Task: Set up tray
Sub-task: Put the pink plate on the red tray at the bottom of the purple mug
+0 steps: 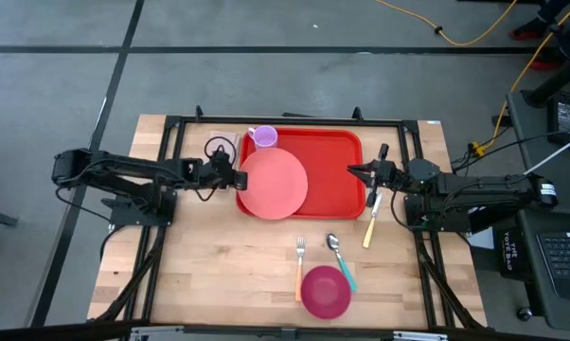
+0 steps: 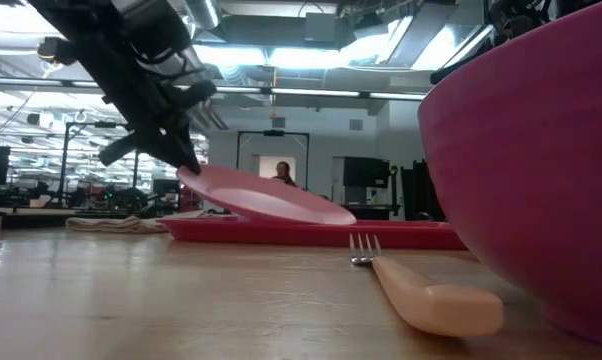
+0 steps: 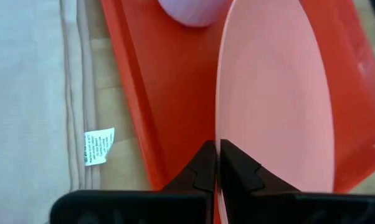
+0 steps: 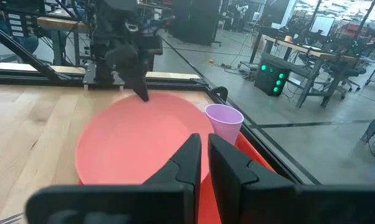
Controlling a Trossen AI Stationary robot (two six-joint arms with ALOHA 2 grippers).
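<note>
The red tray (image 1: 337, 161) lies at the middle back of the table. A round pink plate (image 1: 273, 185) sits over its left half and overhangs the tray's near-left rim. A purple cup (image 1: 264, 136) stands upright in the tray's far-left corner. My left gripper (image 1: 236, 177) is at the plate's left edge and shut on it. My right gripper (image 1: 353, 171) hovers level over the tray's right part, pointing at the plate, shut with nothing between its fingers (image 4: 190, 155). My left gripper pinches the plate's rim at its left side (image 3: 217, 134) between the two fingers, with the rim edge-on in the hold. The fingers come from the table's left, slanting down. The plate is tilted: the held edge (image 2: 191, 175) is raised and the opposite edge (image 2: 336, 215) rests on the tray.
Near the front edge lie an orange-handled fork (image 1: 299, 265), a teal-handled spoon (image 1: 340, 258) and a magenta bowl (image 1: 325, 291). A cream-handled knife (image 1: 371, 223) lies right of the tray. A beige cloth with a white tag (image 3: 38, 93) lies along the tray's left side.
</note>
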